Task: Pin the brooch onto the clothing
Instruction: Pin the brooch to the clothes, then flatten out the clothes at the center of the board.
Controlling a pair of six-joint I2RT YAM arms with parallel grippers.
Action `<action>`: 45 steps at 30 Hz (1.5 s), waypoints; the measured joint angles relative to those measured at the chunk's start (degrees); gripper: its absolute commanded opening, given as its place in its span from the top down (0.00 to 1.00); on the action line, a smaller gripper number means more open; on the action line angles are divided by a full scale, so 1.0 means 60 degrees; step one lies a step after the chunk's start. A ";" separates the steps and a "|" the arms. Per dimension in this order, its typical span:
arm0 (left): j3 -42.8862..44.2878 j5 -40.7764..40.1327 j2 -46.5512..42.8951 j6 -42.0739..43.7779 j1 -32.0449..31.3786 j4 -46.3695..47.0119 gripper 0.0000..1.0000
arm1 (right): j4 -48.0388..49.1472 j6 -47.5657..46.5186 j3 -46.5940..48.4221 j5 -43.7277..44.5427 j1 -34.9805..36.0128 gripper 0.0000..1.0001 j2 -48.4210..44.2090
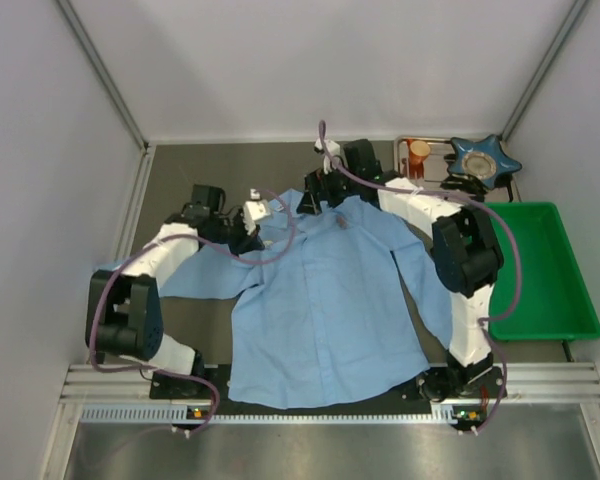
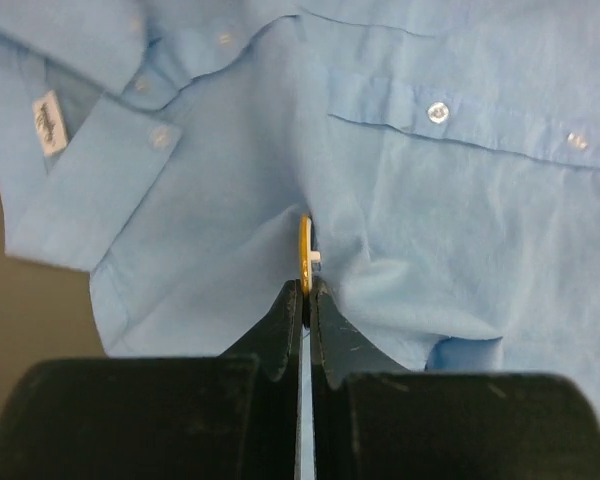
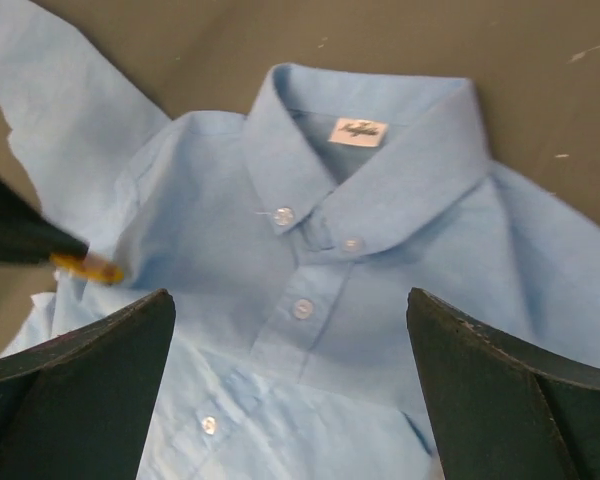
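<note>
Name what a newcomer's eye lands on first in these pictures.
The light blue shirt lies spread flat across the dark table. In the left wrist view, the left gripper pinches a yellow brooch edge-on at the shirt's front. The right gripper hangs open over the collar.

Plain light blue across the shirt (image 1: 320, 300), one even tone; pale glassy buttons (image 3: 303, 308); white collar label (image 3: 359, 131) with dark script. Golden yellow on the brooch (image 2: 304, 255). Matt black on the fingers of the left gripper (image 2: 306, 290) and the right gripper (image 3: 290, 300). Dark grey-brown table (image 1: 180, 170). Bright green tray (image 1: 545, 300). Deep blue star-shaped dish (image 1: 483, 155). White and black on the arms (image 1: 415, 205), dull purple on the cables (image 1: 515, 270). Pale grey walls (image 1: 30, 150).
</note>
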 measured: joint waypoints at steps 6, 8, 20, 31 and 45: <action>-0.2393 -0.2991 -0.2047 0.1308 -0.2481 0.1993 0.82 | -0.1989 -0.1752 0.1195 0.0022 -0.0707 0.03 0.0044; -0.2954 -0.3515 -0.2430 0.2047 -0.2925 0.2175 0.63 | -0.2608 -0.2339 0.1628 0.0098 -0.0863 0.03 0.0142; -0.2299 -0.3442 -0.3450 0.0943 -0.1756 0.1093 0.27 | -0.5366 -0.5122 0.4189 0.0193 -0.1249 0.04 0.1552; 0.1472 -0.3166 0.1162 -0.4211 0.0747 0.0772 0.33 | -0.5825 -0.5515 0.6426 0.0612 -0.1213 0.14 0.3687; 0.1504 -0.2543 0.2481 -0.6466 0.1104 0.0135 0.35 | -0.5858 -0.5519 0.6550 0.1891 -0.0973 0.30 0.4299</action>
